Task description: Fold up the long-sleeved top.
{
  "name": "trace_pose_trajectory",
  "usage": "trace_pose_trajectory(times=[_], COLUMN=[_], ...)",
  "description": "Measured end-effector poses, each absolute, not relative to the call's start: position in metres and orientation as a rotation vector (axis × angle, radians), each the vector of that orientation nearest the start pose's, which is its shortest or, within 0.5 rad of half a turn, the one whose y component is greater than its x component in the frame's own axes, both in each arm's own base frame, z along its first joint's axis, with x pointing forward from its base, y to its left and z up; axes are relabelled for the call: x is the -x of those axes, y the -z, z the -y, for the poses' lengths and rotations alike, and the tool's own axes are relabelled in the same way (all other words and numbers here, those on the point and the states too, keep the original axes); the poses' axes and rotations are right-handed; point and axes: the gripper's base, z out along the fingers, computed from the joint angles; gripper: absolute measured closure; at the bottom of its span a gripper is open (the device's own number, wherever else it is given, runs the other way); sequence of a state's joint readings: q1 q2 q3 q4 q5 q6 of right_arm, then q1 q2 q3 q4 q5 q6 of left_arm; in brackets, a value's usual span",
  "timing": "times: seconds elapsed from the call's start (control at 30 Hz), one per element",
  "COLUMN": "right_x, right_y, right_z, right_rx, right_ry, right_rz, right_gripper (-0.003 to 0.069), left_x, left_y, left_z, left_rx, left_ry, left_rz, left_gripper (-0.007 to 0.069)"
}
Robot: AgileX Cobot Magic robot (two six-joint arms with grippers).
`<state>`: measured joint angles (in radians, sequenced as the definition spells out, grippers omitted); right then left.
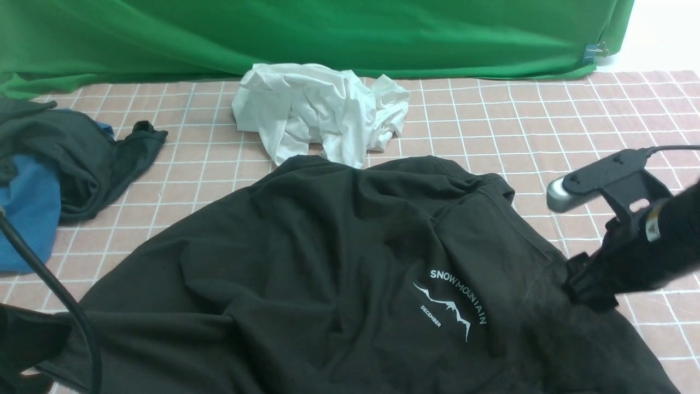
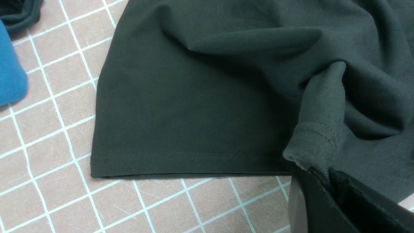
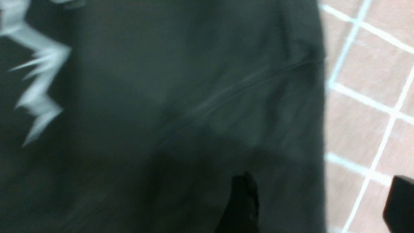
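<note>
**Green backdrop, checked tabletop: one side gripped, one side loose**

Green backdrop (image 1: 328, 33) hangs behind the pink checked tablecloth (image 1: 492, 120), and the long-sleeved top (image 1: 328, 262) sprawls rumpled across its near half, print (image 1: 454, 301) facing up. My worry is uneven tension. The left gripper (image 2: 328, 186) is clamped on a cuff (image 2: 318, 142), while the right gripper (image 3: 321, 197) hangs over the top's right edge with jaws wide, holding nothing. If I pull from the left alone, I expect the body to drag and bunch. A shallow bite on the right could catch only one layer. The top is a soft, matte knit that drapes in heavy folds, with a double-stitched hem (image 2: 181, 155) and a stitched cuff. The white garment (image 1: 317, 109) touching its far edge looks thin and crumpled — it might snag. On my left, the blue shirt (image 1: 27, 213) lies apart.
</note>
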<state>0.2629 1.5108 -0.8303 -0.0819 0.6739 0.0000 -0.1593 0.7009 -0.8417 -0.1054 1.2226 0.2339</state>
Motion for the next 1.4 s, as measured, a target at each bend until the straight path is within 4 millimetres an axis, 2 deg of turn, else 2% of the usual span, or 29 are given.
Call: trace_pose_trajectory(times=[0.17, 0.27, 0.5, 0.67, 0.83, 0.87, 0.9, 1.07, 1.2, 1.33, 1.4], right_x=[-0.293, -0.304, -0.31, -0.313, -0.313, -0.312, -0.311, -0.31, -0.308, -0.3, -0.295], right_y=[-0.186, -0.179, -0.151, -0.149, -0.148, -0.148, -0.148, -0.148, -0.15, -0.164, -0.192], right_z=[-0.06, -0.059, -0.06, -0.061, -0.067, -0.073, -0.076, -0.083, -0.084, -0.084, -0.083], right_rx=[0.403, 0.388, 0.414, 0.426, 0.495, 0.521, 0.537, 0.555, 0.549, 0.553, 0.553], right_ry=[-0.091, -0.113, -0.133, -0.136, -0.137, -0.143, -0.145, -0.159, -0.176, -0.192, -0.194], right_rz=[-2.786, -2.791, -2.864, -2.862, -2.853, -2.847, -2.844, -2.843, -2.852, -2.847, -2.769], right_gripper=[0.0098, 0.0098, 0.0098, 0.0116, 0.0254, 0.0325, 0.0358, 0.0454, 0.0589, 0.0616, 0.0617], left_x=[-0.095, -0.095, -0.095, -0.095, -0.095, -0.095, -0.095, -0.095, -0.095, -0.095, -0.095], left_y=[-0.337, -0.337, -0.337, -0.337, -0.337, -0.337, -0.337, -0.337, -0.337, -0.337, -0.337], left_z=[0.024, 0.024, 0.025, 0.025, 0.026, 0.026, 0.026, 0.026, 0.026, 0.026, 0.026], left_rx=[-0.492, -0.492, -0.507, -0.514, -0.514, -0.514, -0.515, -0.515, -0.518, -0.518, -0.527], left_ry=[0.112, 0.112, 0.111, 0.12, 0.124, 0.126, 0.126, 0.129, 0.129, 0.129, 0.126], left_rz=[-2.512, -2.512, -2.509, -2.506, -2.506, -2.506, -2.506, -2.505, -2.505, -2.505, -2.503], left_gripper=[0.0589, 0.0589, 0.0589, 0.0589, 0.0589, 0.0589, 0.0589, 0.0589, 0.0589, 0.0589, 0.0589])
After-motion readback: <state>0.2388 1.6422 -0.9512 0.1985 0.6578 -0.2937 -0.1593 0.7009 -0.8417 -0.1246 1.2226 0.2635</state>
